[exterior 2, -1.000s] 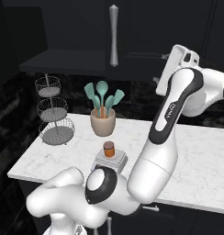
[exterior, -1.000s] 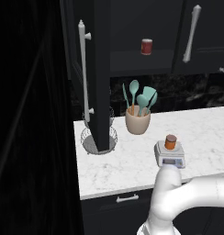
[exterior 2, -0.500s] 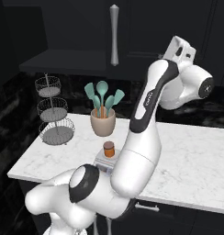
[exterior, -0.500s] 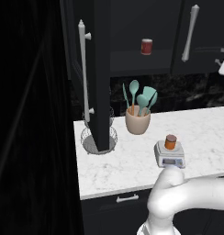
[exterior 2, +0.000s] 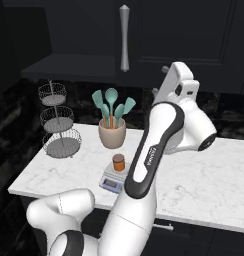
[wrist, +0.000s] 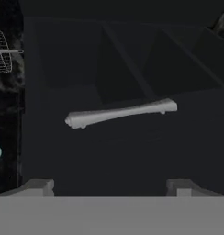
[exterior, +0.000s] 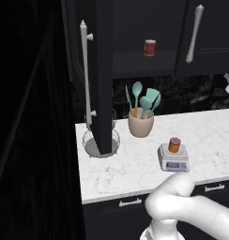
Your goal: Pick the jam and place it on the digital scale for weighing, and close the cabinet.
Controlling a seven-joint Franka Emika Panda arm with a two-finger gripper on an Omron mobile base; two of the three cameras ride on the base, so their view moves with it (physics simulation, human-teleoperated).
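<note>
Marble counter (exterior: pixel 121 173): jam (exterior: pixel 174 145) upright atop digital scale (exterior: pixel 173 158).

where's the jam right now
The jam stands upright on the digital scale on the marble counter, in front and to the right of the utensil cup in the left base view.

We see the jam (exterior: pixel 174 145) standing upright on the digital scale (exterior: pixel 173 157), which sits on the white marble surface (exterior: pixel 130 173) near its front edge. Behind and to the left of it, a beige utensil cup (exterior: pixel 141 124) holds teal spoons and spatulas. Left of the cup, an open door (exterior: pixel 103 75) of the black cabinet (exterior: pixel 149 33) juts toward us, edge-on, hiding most of a wire basket stand (exterior: pixel 101 143). A red jar (exterior: pixel 149 48) rests on the cabinet shelf. Our white arm (exterior: pixel 191 211) curves across the bottom right.
</note>
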